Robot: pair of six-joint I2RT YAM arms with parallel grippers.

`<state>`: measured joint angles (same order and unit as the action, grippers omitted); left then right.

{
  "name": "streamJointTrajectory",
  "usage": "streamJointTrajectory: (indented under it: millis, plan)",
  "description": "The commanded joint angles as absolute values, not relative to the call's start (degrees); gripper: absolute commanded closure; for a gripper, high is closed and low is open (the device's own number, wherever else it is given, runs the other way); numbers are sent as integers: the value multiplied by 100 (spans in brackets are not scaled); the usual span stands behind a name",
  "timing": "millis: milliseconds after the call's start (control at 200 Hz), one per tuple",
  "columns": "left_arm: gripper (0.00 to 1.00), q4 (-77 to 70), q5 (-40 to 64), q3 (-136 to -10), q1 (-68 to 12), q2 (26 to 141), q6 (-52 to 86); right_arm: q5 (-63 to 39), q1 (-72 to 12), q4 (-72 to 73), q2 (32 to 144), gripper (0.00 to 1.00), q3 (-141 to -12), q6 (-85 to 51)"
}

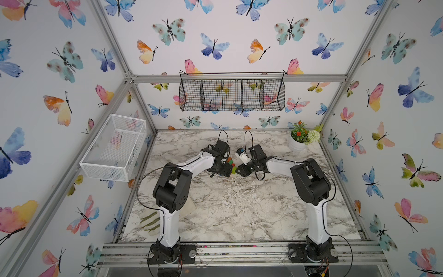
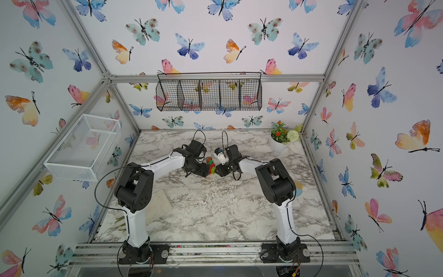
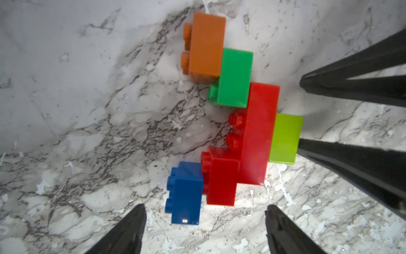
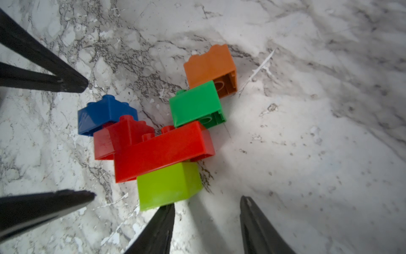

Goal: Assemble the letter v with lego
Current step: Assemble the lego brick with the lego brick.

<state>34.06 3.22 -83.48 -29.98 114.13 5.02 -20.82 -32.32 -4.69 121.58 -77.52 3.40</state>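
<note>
The letter v (image 1: 232, 165) (image 2: 211, 166) lies flat on the marble table (image 1: 239, 211) between my two grippers. In the left wrist view it is one joined cluster of lego: orange brick (image 3: 205, 46), dark green brick (image 3: 236, 78), long red brick (image 3: 259, 132), small red brick (image 3: 222, 176), blue brick (image 3: 186, 193) and lime brick (image 3: 285, 138) at the point. My left gripper (image 3: 204, 207) (image 1: 227, 170) is open, just short of the blue and small red bricks, gripping nothing. My right gripper (image 4: 208, 201) (image 1: 240, 170) is open; one of its fingers (image 4: 162, 222) touches the lime brick (image 4: 168, 185).
A potted plant (image 1: 300, 139) stands at the back right of the table. A white wire basket (image 1: 112, 148) hangs on the left wall and a black wire basket (image 1: 231, 94) on the back wall. A glove (image 1: 149, 221) and a pale board (image 1: 189, 206) lie by the left arm's base.
</note>
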Motion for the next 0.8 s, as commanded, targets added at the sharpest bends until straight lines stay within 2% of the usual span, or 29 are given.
streamJointTrajectory:
  millis: [0,415,501,796]
  plan:
    - [15,3560,246,-8517,-3025,11674,242,-2013,-3234,-1334,12604,48,-7515,185]
    - [28,3619,107,-8708,-3032,11963,0,-1978,-3234,-1365,12620,48,-7540,204]
    - [33,3619,136,-8721,-3031,11988,-8,-1986,-3232,-1377,12641,48,-7567,202]
    - [37,3621,200,-8790,-3033,12059,-68,-1995,-3235,-1417,12674,48,-7638,220]
